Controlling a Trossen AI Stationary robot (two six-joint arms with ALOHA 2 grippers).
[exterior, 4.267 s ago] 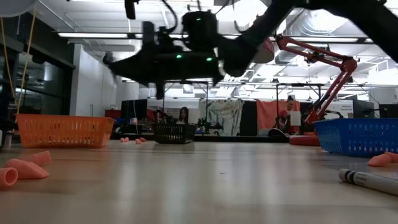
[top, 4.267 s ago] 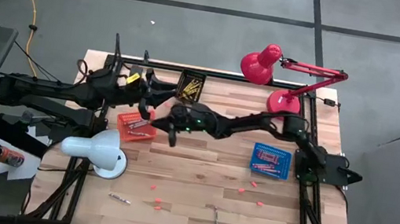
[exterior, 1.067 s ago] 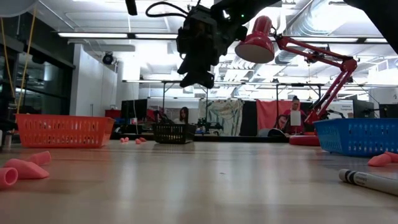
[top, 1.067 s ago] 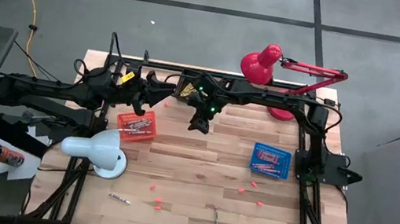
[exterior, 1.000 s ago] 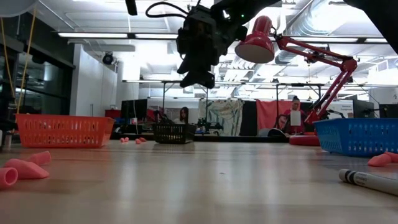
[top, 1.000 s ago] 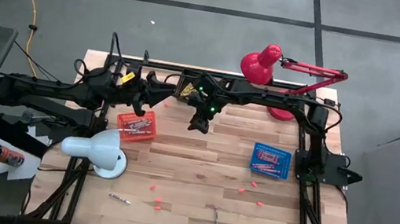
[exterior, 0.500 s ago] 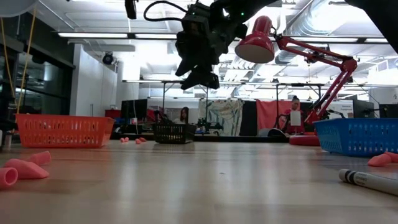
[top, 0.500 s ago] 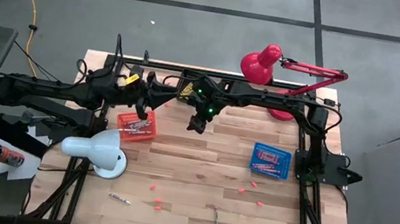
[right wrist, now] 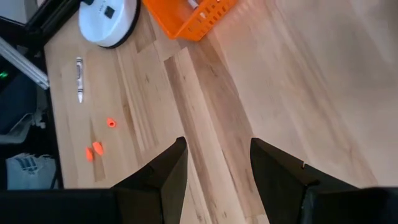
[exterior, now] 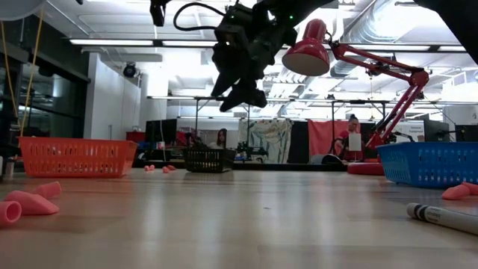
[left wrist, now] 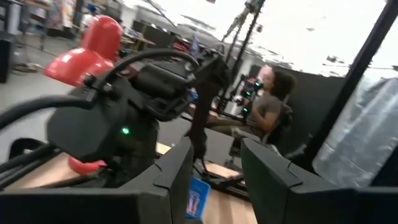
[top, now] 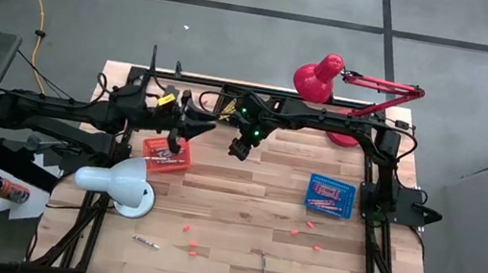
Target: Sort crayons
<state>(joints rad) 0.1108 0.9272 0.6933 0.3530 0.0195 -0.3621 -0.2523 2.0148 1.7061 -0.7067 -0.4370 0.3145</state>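
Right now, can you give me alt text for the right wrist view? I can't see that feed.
The right gripper hangs open and empty above bare wooden table. Beyond it are a corner of the orange basket, the white lamp base, one grey crayon and a few pink-red crumbs.

No text, label, brand, number or sign can be read anywhere in these views.

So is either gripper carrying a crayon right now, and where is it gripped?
No. The right gripper shows only bare table between its open fingers, and the left gripper is open and holds nothing either.
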